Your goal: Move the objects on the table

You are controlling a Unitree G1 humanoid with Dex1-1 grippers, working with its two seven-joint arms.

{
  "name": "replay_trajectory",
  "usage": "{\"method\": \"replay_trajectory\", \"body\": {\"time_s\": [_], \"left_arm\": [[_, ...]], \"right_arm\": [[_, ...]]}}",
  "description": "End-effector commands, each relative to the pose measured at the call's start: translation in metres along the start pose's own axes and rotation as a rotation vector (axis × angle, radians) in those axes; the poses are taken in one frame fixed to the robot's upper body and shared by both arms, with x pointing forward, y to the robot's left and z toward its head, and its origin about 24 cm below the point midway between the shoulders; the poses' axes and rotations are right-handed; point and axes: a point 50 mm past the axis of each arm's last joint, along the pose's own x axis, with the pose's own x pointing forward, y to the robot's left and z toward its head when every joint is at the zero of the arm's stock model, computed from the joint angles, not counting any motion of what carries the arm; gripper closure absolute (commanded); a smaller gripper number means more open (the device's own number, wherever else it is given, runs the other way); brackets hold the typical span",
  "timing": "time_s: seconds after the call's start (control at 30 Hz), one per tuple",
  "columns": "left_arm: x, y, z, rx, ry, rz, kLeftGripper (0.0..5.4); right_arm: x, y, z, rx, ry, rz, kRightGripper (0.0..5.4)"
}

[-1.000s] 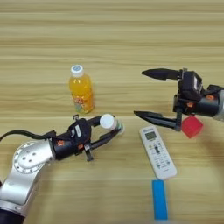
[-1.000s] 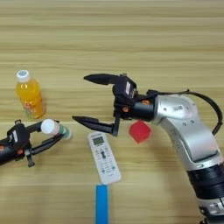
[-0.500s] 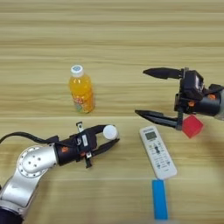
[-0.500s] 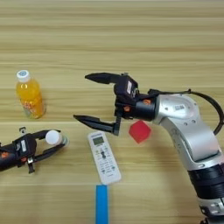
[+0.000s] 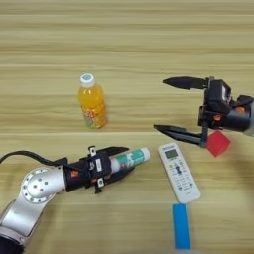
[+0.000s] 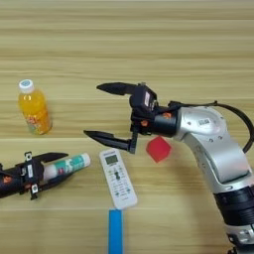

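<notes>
Tabletop (image 5: 124,44): showing light tan wood, darker horizontal grain lines running across.

Bottle (image 5: 93,101): glowing orange, wearing a white cap with a teal ring on top, label carrying mixed printed colours.

Tube (image 5: 130,159): showing white with teal patches, ending in a white cap.

Cube (image 5: 218,143): showing plain red.

Remote (image 5: 178,171): showing white, with a small greenish display and pale buttons.

Bar (image 5: 181,225): showing flat bright blue.

Left tool (image 5: 117,161): wearing black fingers, orange spot and white tags behind; arm shining silver-grey.

Right tool (image 6: 108,111): showing 2 black fingers, orange marks on the black wrist, silver-grey arm.
</notes>
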Motion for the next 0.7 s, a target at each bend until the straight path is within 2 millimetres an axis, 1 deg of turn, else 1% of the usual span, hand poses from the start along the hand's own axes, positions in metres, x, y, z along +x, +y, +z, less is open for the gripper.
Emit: {"method": "replay_trajectory", "body": {"time_s": [0.03,0.13,0.23,0.63,0.7], "left_arm": [[-0.0008,0.0016,-0.0006,0.004,0.014,-0.001,2.55],[-0.0006,0.0017,-0.0002,0.005,0.011,0.001,2.23],[-0.0008,0.0016,0.0000,0.007,0.011,0.004,2.06],[-0.0012,0.0025,0.0003,0.010,0.006,0.018,1.05],[-0.0012,0.0027,0.0005,0.011,0.005,0.020,0.79]], "right_arm": [[-0.0011,-0.0016,0.0029,-0.016,0.005,0.003,0.00],[-0.0012,-0.0014,0.0026,-0.016,0.005,0.003,0.00],[-0.0012,-0.0012,0.0025,-0.015,0.005,0.003,0.00],[-0.0011,-0.0003,0.0014,-0.014,0.007,0.001,0.00],[-0.0011,-0.0001,0.0011,-0.014,0.008,0.001,0.00]]}}
